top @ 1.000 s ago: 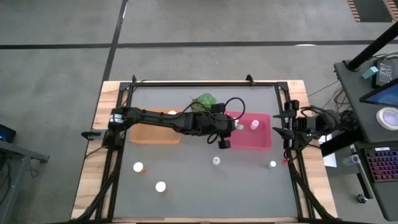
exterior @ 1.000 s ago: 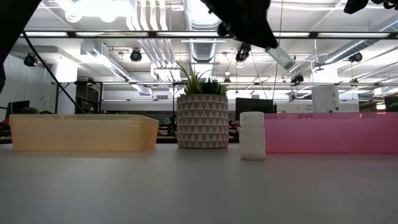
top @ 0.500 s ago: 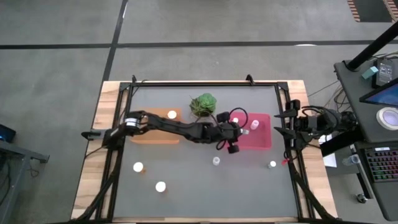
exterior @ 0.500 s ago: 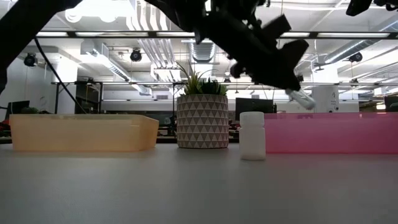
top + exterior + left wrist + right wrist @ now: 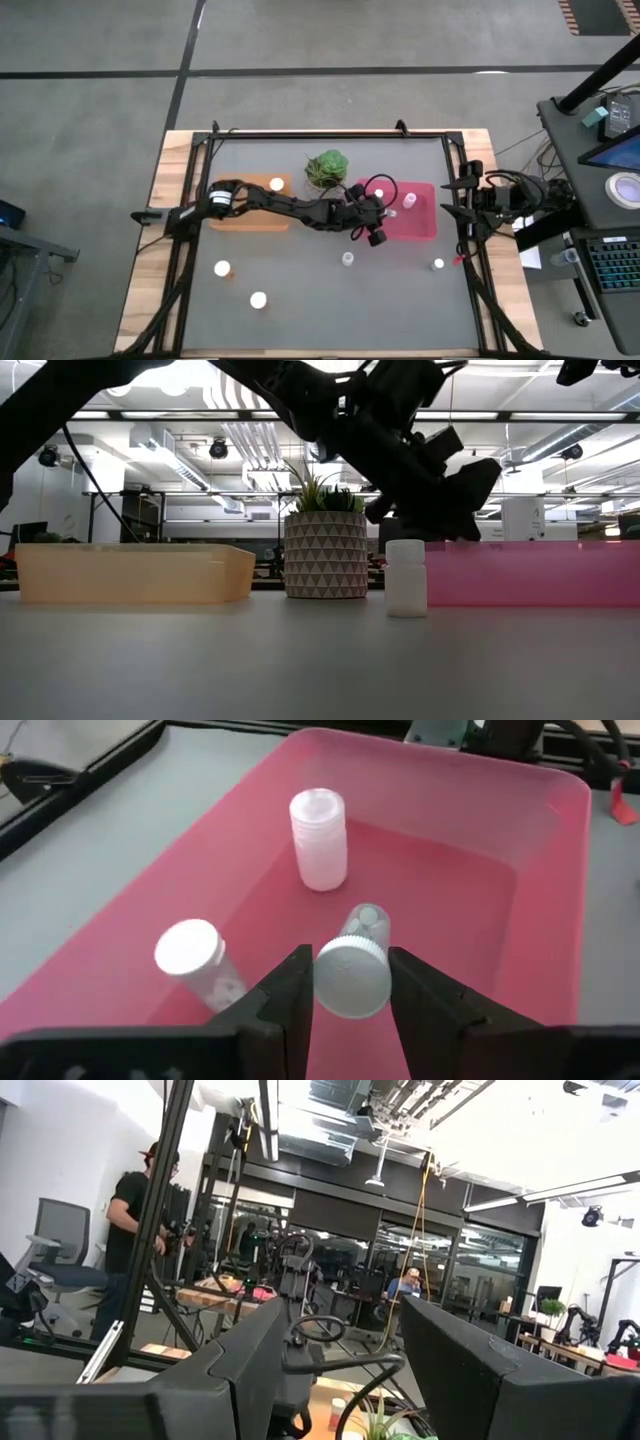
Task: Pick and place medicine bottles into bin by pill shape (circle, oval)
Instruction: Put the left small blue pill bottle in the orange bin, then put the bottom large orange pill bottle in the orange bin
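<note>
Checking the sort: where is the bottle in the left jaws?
The bottle sits in the left gripper over the pink tray's left end, beside two bottles already inside.

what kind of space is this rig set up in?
Looks like an open robotics lab or workshop: exposed ceiling ducts and strip lights, a desk with monitor and keyboard beside the table, and a person standing among other frames and workbenches.
</note>
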